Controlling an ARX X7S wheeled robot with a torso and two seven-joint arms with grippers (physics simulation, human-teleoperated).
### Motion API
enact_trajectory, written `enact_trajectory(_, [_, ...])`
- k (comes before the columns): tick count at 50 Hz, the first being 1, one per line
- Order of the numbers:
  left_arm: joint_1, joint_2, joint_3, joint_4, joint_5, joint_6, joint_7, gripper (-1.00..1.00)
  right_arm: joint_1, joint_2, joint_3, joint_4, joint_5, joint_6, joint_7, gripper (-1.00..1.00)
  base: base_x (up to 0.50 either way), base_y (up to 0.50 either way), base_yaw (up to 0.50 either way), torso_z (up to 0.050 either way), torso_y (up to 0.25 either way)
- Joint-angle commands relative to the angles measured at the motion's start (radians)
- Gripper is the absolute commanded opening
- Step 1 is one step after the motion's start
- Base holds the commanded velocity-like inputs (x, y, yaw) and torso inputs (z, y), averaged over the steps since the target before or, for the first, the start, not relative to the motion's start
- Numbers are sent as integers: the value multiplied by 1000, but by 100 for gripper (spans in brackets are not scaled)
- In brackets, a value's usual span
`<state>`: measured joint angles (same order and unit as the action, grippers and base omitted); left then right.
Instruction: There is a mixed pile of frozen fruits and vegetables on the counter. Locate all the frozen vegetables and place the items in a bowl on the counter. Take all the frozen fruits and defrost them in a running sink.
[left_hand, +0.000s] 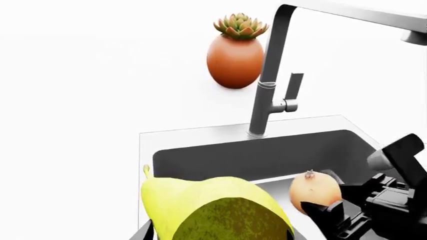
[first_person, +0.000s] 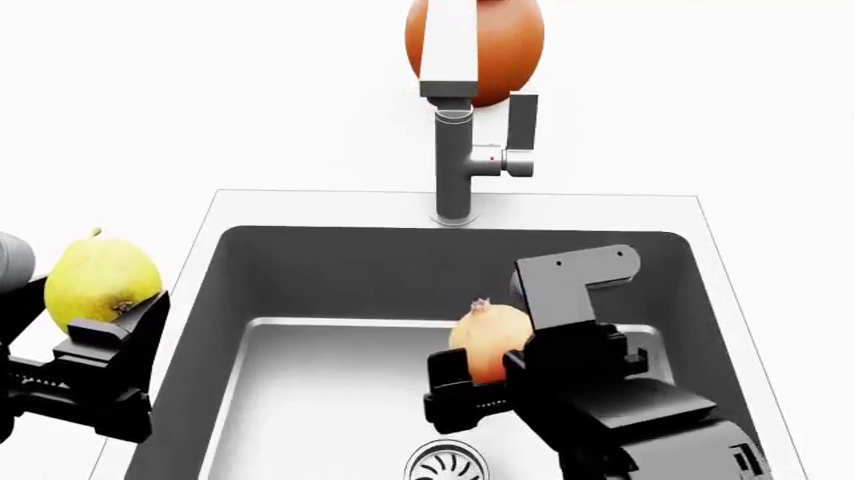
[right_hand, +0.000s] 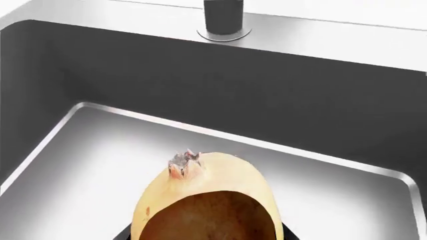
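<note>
Two fruits show, one in each gripper: the left gripper (first_person: 100, 360) is clamped on the yellow pear-shaped fruit (first_person: 100, 280), held just beside the sink's (first_person: 334, 265) left rim with its long axis upright and stem end pointing away from the robot. The right gripper (first_person: 501, 385) is closed around the round fruit (first_person: 489, 338) above the basin floor, near the one drain (first_person: 447, 462), crown tip aimed toward the single faucet (first_person: 457, 150).
</note>
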<state>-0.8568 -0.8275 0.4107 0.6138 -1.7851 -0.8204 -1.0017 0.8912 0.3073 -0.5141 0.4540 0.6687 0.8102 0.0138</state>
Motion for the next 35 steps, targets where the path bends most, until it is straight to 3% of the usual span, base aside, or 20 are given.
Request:
enact_trajectory(1, [10,-12,-17,8,-23,26,-7,-100,70,-85,-50,275,-93,-98,-100,-100,0,0,0,0,0])
enact_trajectory(13, [15,-16,-17,7,-20,29,-3,-100,174,-220,-81,776,-168,-335,-221,-100,0,0,0,0,0])
enact_trajectory(19, [17,-18,-18,11,-19,32,-2,-100,171,-213,-75,750,-161,-323,-216,-100,0,0,0,0,0])
enact_trajectory(20, [21,-18,-19,12,-17,33,0,-100,162,-203,-73,714,-156,-308,-206,100,0,0,0,0,10])
enact_trajectory(28, [-5,7,3,5,-23,24,-17,-100,50,-77,-11,281,-76,-156,-61,100,0,0,0,0,0])
enact_trajectory(35, [-58,50,44,-13,-40,-9,-16,-100,-76,89,143,-244,83,11,138,100,0,0,0,0,0])
